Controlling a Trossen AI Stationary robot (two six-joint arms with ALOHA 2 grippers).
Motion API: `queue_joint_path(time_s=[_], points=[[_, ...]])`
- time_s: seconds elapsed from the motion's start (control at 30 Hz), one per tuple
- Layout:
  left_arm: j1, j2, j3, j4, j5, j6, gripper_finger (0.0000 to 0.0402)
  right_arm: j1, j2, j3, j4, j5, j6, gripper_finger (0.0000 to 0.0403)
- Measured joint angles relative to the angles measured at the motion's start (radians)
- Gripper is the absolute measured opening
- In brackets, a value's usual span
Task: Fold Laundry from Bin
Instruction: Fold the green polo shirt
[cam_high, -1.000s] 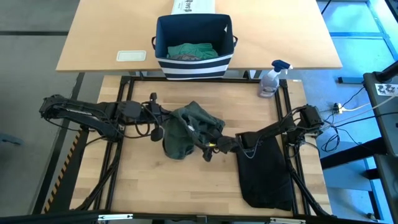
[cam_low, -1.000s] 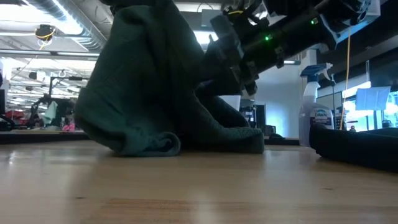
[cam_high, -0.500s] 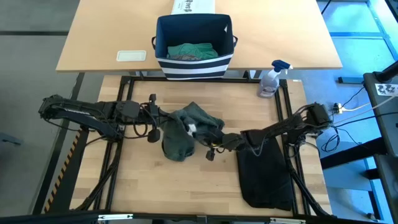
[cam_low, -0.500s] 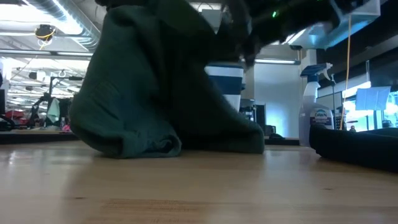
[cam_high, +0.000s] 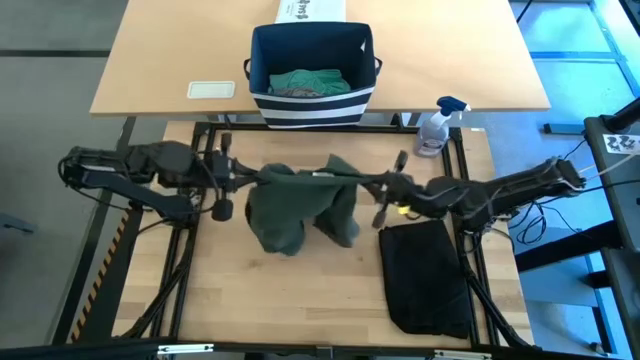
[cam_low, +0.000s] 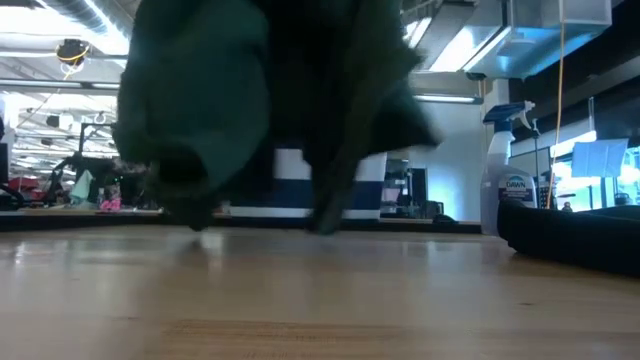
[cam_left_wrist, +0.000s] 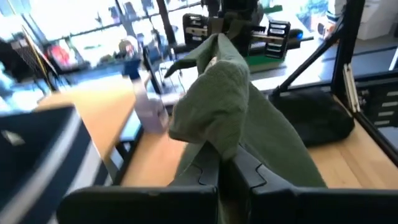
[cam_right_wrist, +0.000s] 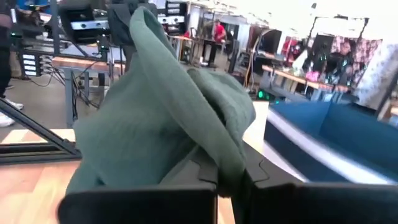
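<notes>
Two grippers: both clamped on one dark green garment, frame centre in the high view.
left gripper: fingers closed on the garment's left top edge, centre-left of frame.
right gripper: fingers pinched shut on the right top edge, centre-right.
garment state: strung between your two grips, body sagging in bunched folds; low view shows the hem just above or brushing the table, can't tell which.
step: you're lifting and spreading the piece, not folding yet; my read.
next move: you'd need to pull the grips further apart to flatten the sag, then lay it on bare wood in lower-left of frame.
black garment: lying flat on the table, lower right, near the right arm. Keep the green cloth off it.
spray bottle: upright at the table's far right corner, near the right arm's sweep.
bin: upper centre on the farther desk, teal-green laundry inside, so more to do.
white printed box: behind the bin, top edge.
white pad: left of the bin, out of the way.
</notes>
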Motion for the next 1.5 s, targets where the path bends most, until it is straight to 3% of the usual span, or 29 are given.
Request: queue_joint_path(time_s=[0.17,0.43,0.57,0.97,1.27,1.5], points=[[-0.005,0.029,0.118,-0.046,-0.005,0.066,0.0,0.001,0.018,0.191,-0.197,-0.008,-0.069,0.0008],[-0.005,0.108,0.315,-0.263,-0.044,0.073,0.0,0.001,0.164,0.564,-0.599,-0.012,-0.071,0.0008],[-0.005,0.15,0.423,-0.371,-0.083,0.073,0.0,0.001,0.215,0.686,-0.706,0.008,-0.074,0.0008],[-0.005,0.254,0.691,-0.439,-0.142,0.231,0.0,0.0,0.247,0.867,-0.718,0.032,-0.206,0.0008],[-0.006,0.346,0.829,-0.405,-0.348,0.481,0.0,-0.018,0.247,0.927,-0.664,0.136,-0.36,0.0008],[0.0,0.394,0.863,-0.27,-0.48,0.695,0.0,-0.107,0.247,0.955,-0.64,0.142,-0.439,0.0008]])
